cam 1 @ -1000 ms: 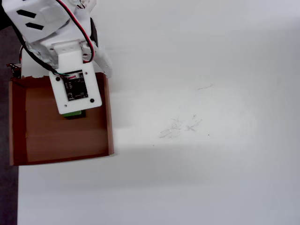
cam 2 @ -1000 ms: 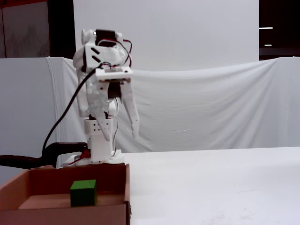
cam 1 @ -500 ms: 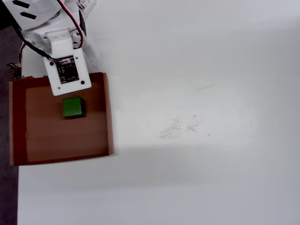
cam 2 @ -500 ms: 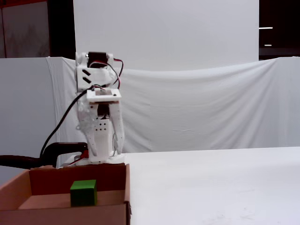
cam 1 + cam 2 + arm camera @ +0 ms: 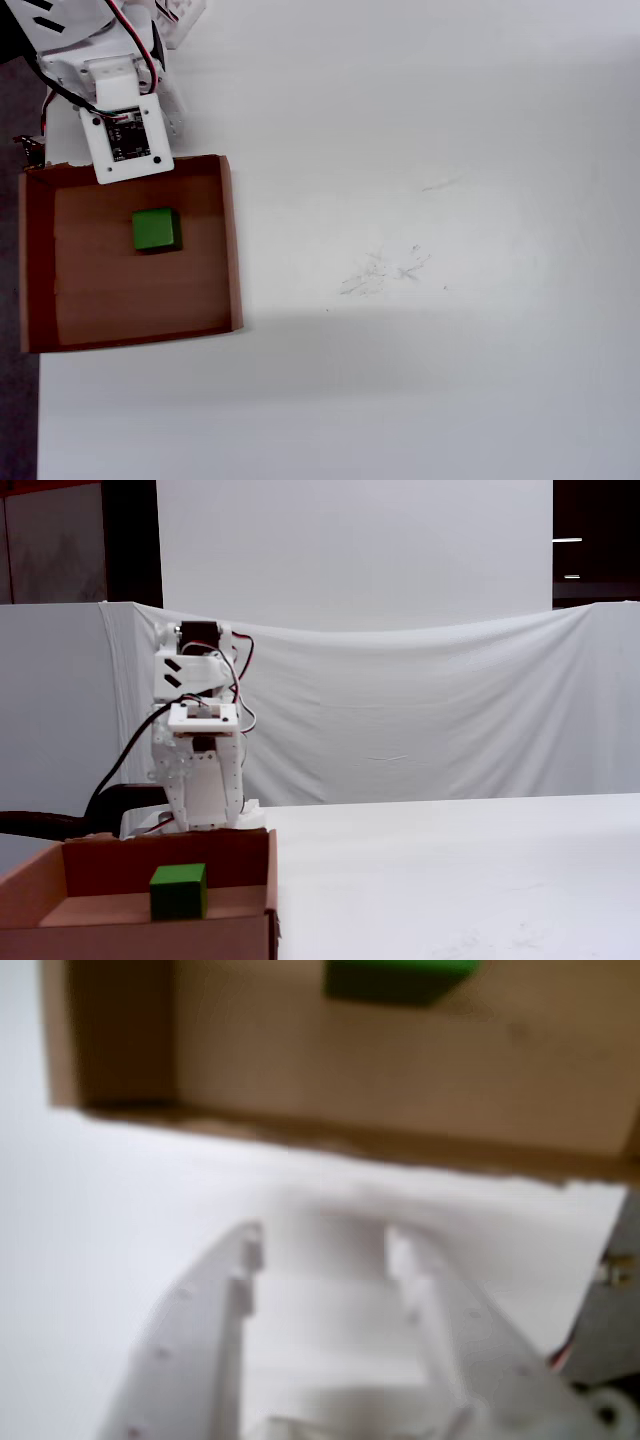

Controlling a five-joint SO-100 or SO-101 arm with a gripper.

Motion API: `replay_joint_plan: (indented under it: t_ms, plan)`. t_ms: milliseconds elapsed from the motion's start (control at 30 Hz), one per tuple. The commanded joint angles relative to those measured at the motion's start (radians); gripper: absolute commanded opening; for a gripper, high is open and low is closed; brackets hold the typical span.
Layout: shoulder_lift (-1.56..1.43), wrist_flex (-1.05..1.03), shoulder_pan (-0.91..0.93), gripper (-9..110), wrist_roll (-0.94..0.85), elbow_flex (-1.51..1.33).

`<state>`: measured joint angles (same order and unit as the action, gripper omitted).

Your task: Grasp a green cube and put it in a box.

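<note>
One green cube (image 5: 157,229) lies on the floor of the box (image 5: 228,250), flat on a face and touching none of the walls. In the overhead view it sits in the upper middle of the floor, nearer the wall closest to my arm than the opposite one. The fixed view shows it (image 5: 178,891) low inside the cardboard, its top showing well above the near rim (image 5: 140,936). My wrist view catches only its lower part (image 5: 398,980) at the top edge, on the brown floor beyond the box's near wall (image 5: 330,1145).

The box rests on the white table (image 5: 430,150) at its left edge in the overhead view, with a dark strip beyond its left wall.

My tool (image 5: 322,1242) is parted, the two white fingers (image 5: 205,1310) standing apart with bare table showing between them, and nothing is held. It hangs over the table just outside the box wall, clear of the cube. From above, my wrist plate with its small circuit board (image 5: 124,140) overlaps the box's upper wall. In the fixed view my arm (image 5: 196,750) stands folded behind the box, red and black cables looping off it, in front of a white draped cloth (image 5: 430,710).
</note>
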<state>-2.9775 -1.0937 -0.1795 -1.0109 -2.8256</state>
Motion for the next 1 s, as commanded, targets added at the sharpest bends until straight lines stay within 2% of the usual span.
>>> replay_joint_plan:
  t_ms: [0,300,500,967]
  plan:
    - [-0.044,-0.023,0.005,15,-0.028,-0.012]
    - [-0.199,-0.060,0.020,14,-0.041,-0.144]
    - [-0.204,-0.153,0.020,15,-0.075,-0.146]
    - [-0.206,-0.152,0.017,16,-0.064,-0.147]
